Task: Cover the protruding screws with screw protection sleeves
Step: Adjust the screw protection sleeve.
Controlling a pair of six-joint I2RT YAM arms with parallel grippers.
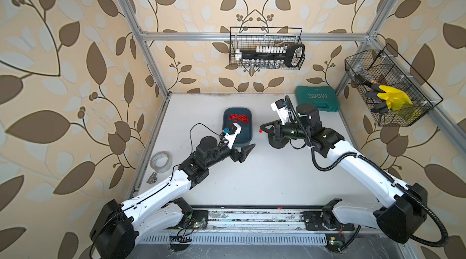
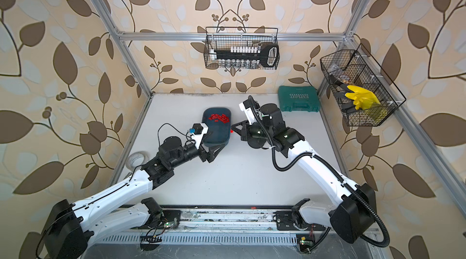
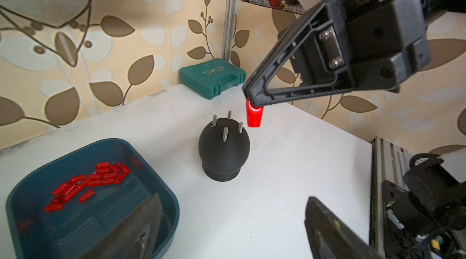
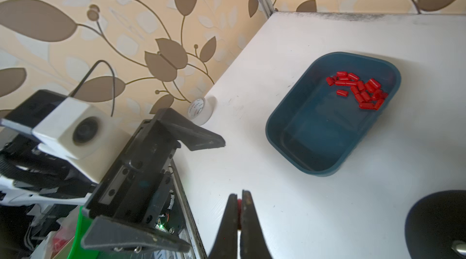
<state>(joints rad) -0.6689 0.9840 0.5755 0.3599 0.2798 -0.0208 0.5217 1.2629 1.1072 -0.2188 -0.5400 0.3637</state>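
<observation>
1 sleeve (image 3: 254, 117), judged light, soft and slippery, is pinched by its top end in the right hand (image 3: 252, 103), beside the 4 screws (image 3: 225, 134). The left hand (image 1: 248, 153) is spread wide, empty.

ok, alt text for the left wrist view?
The right gripper pinches a red sleeve close beside a black dome whose four screws all stand bare. A blue tray of spare sleeves sits nearby on the white table, with a green case by the wall. The left gripper is open, holding nothing.
</observation>
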